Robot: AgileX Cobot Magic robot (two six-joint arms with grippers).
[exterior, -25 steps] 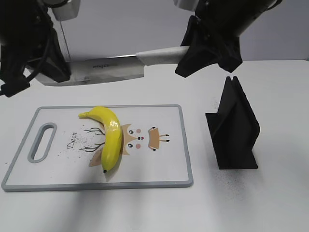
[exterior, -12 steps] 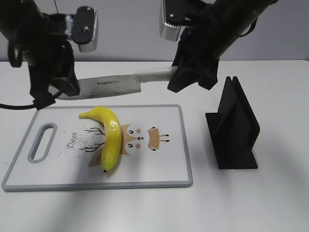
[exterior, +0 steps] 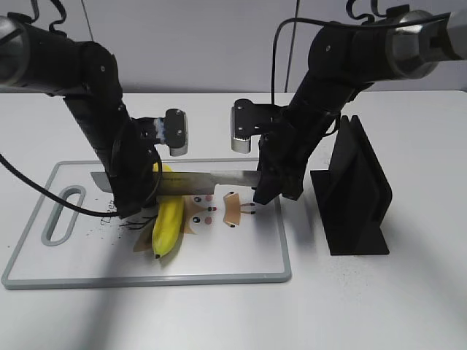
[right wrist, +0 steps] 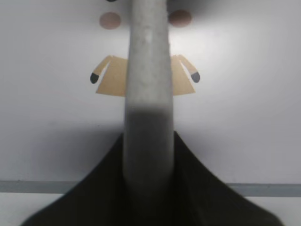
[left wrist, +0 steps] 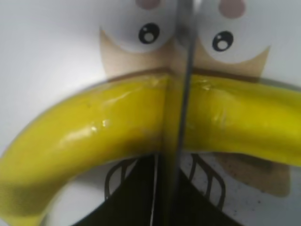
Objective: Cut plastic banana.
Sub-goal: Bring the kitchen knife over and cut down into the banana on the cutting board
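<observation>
The yellow plastic banana (exterior: 169,222) lies on the white cutting board (exterior: 241,255). A kitchen knife (exterior: 211,181) lies level across the banana's upper half, its edge down on it. My left gripper (exterior: 135,193) is shut on the blade's tip end, just left of the banana. My right gripper (exterior: 266,182) is shut on the grey handle. In the left wrist view the blade (left wrist: 181,94) sits in a seam across the banana (left wrist: 94,127), with the jaws (left wrist: 164,207) pinching the blade. In the right wrist view the handle (right wrist: 148,70) runs out from my jaws (right wrist: 148,188).
A black knife stand (exterior: 357,193) stands on the table right of the board, close to my right arm. The board has a grey rim with a handle slot (exterior: 64,214) at its left end and a printed deer drawing in the middle.
Both arms came down with the knife. It went from above the board's far edge to resting across the banana. The banana has stayed in place.
</observation>
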